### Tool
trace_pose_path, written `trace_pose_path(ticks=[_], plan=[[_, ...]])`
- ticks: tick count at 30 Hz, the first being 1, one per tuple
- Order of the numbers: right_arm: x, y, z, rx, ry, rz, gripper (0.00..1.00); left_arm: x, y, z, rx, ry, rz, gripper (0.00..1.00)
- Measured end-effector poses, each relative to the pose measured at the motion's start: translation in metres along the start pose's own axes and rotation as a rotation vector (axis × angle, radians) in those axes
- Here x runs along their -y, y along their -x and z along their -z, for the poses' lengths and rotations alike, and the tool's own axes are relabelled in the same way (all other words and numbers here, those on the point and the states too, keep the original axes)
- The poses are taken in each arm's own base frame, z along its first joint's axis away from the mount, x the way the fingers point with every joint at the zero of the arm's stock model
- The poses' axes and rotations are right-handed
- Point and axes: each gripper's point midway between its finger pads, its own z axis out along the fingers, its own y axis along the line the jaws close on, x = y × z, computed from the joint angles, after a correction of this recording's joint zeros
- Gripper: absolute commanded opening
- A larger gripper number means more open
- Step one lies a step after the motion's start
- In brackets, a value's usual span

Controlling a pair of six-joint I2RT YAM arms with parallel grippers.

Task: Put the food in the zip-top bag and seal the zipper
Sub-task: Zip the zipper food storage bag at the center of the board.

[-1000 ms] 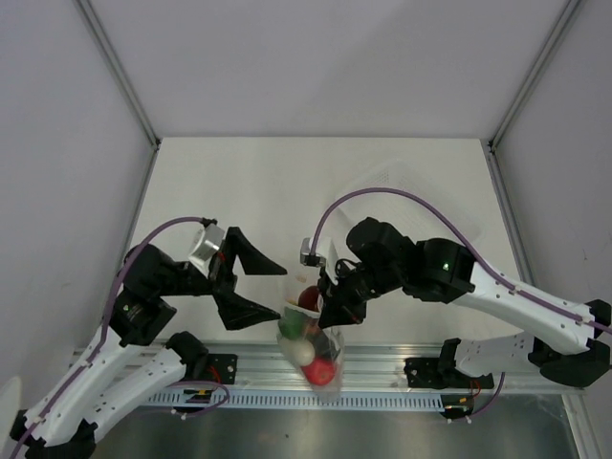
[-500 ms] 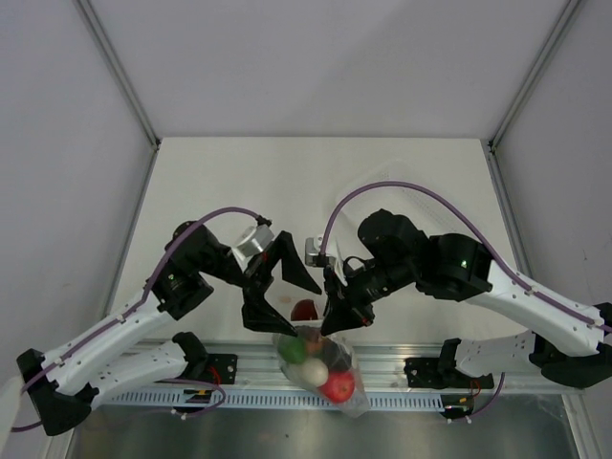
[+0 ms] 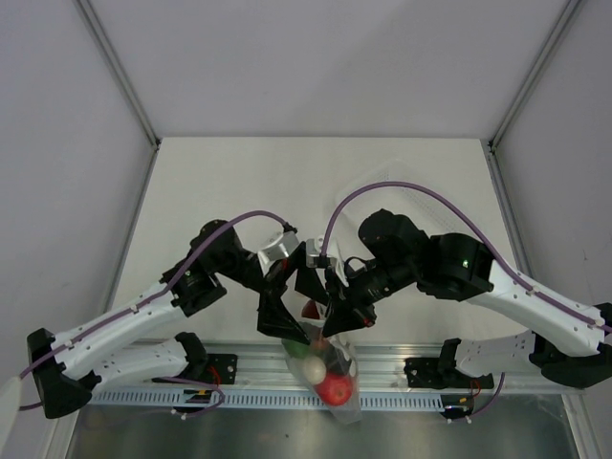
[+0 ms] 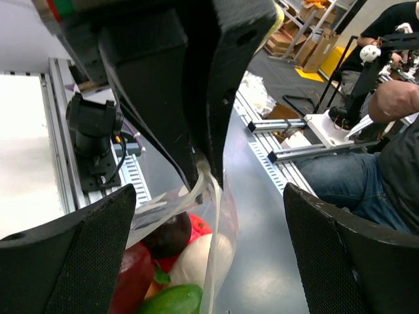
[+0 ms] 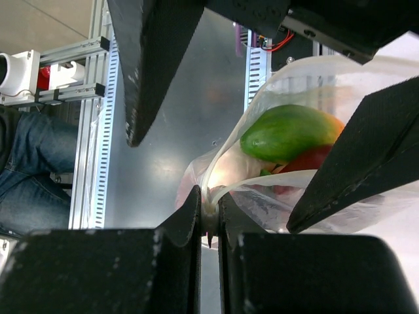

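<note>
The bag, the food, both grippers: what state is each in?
zip-top bag, hanging from the right gripper, seal unclear.
food, several pieces bunched inside the bag.
right gripper, shut on the bag's top edge.
left gripper, open, straddling the bag.

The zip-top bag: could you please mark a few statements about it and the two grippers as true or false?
1. The right gripper is shut on the edge of the zip-top bag. True.
2. The left gripper is clamped on the bag. False: its fingers stand wide apart, one on either side of the bag's top.
3. The bag lies flat in the middle of the table. False: it hangs from the right gripper past the table's near edge.
4. A green mango sits inside the bag. True.
</note>
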Motion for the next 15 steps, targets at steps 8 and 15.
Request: trace_pose_path(ticks=[8, 15], plan=[[0.0, -0.002, 0.0, -0.007, -0.001, -0.004, 0.0, -0.009, -0.016, -0.005, -0.045, 0.015, 0.038, 0.78], [0.002, -0.003, 0.0, -0.009, -0.014, -0.004, 0.0, -0.02, -0.024, -0.003, -0.055, 0.077, 0.043, 0.42]])
